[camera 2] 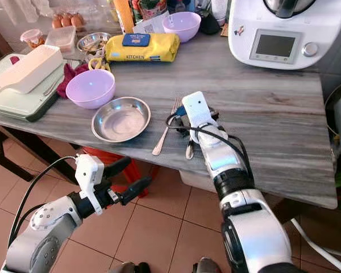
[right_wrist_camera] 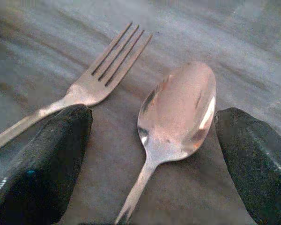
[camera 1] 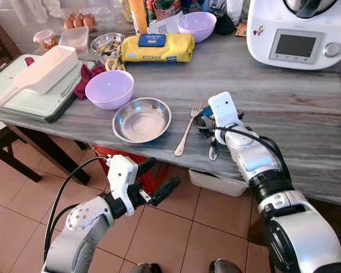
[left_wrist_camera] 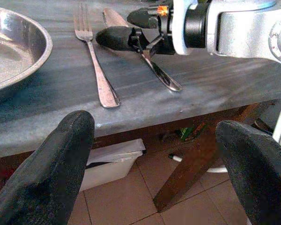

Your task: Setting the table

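Right gripper (right_wrist_camera: 150, 154) sits low on the grey table (camera 1: 307, 131), fingers spread apart, with the spoon (right_wrist_camera: 175, 119) lying flat between them, not clamped, bowl pointing away from the wrist. One black finger (right_wrist_camera: 42, 159) rests just beside the fork (right_wrist_camera: 91, 79), which lies outside the gap, roughly parallel to the spoon. Beyond the fork from the gripper is the steel dish (camera 1: 142, 119), with a lilac bowl (camera 1: 109, 89) just past it. Farther off: a second lilac bowl (camera 1: 196, 25), yellow wipes pack (camera 1: 157, 47), white scoop (camera 1: 42, 71) on a green tray (camera 1: 28, 105), and a white kitchen appliance (camera 1: 298, 31) at the far side. Left gripper (camera 1: 153, 179) is held in front of the table edge over the tiled floor, fingers apart, holding nothing. Progress, as a judgement: one place looks mostly laid, with dish, fork and spoon in a row near the edge. Spoon looks like it's at release or being nudged; can't tell which. Left to do: probably clear the gripper, tidy cutlery alignment, maybe set the bowl or another place.
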### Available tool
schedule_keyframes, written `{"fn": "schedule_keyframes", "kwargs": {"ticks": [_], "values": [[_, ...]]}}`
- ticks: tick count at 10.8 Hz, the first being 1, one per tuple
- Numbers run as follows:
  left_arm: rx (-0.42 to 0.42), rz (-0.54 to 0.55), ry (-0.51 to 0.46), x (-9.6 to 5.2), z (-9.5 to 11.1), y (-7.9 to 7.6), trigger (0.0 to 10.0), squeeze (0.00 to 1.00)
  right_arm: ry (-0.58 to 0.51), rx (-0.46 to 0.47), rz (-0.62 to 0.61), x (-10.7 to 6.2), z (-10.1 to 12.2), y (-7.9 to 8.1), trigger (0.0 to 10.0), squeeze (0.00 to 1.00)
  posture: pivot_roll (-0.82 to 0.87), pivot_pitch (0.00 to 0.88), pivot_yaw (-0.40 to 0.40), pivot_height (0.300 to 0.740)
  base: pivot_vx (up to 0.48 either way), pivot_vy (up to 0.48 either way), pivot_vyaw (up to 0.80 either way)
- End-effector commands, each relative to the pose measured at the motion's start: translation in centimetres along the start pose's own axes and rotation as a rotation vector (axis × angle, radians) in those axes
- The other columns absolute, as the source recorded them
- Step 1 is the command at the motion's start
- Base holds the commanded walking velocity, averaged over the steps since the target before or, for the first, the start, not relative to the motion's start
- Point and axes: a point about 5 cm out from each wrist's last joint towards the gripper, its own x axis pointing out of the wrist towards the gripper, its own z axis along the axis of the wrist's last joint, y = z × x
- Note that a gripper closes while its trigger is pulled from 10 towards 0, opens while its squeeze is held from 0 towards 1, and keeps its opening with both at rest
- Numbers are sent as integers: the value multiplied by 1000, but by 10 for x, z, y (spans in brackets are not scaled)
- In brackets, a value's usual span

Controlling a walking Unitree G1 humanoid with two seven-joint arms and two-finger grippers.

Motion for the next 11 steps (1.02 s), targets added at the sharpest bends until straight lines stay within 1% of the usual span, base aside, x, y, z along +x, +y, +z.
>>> {"fn": "schedule_keyframes", "kwargs": {"ticks": [1, 6, 8, 9, 10, 11], "values": [[12, 20, 14, -5, -1, 2, 10000, 0, -21, 12, 27, 2, 7, 5, 10000, 0, -38, 175, 112, 740, 0, 0, 0], [14, 19, 19, -6, -3, 4, 10000, 0, -20, 20, 30, 3, 4, 6, 10000, 0, -39, 171, 118, 740, 0, 0, 0], [17, 16, 18, -5, -2, 4, 10000, 0, -60, 23, 3, 3, 13, 3, 10000, 0, -38, 167, 117, 740, 0, 0, 0], [19, 16, 15, -4, -2, 4, 10000, 0, -128, 24, -44, -2, 22, -6, 10000, 0, -41, 163, 119, 740, 0, 0, 0], [18, 14, 11, -2, 0, 4, 10000, 0, -161, 26, -87, -9, 25, -16, 10000, 0, -50, 158, 122, 740, 0, 0, 0], [18, 12, 10, -1, 0, 4, 10000, 0, -168, 23, -108, -13, 24, -20, 10000, 0, -53, 157, 123, 740, 0, 0, 0]]}}
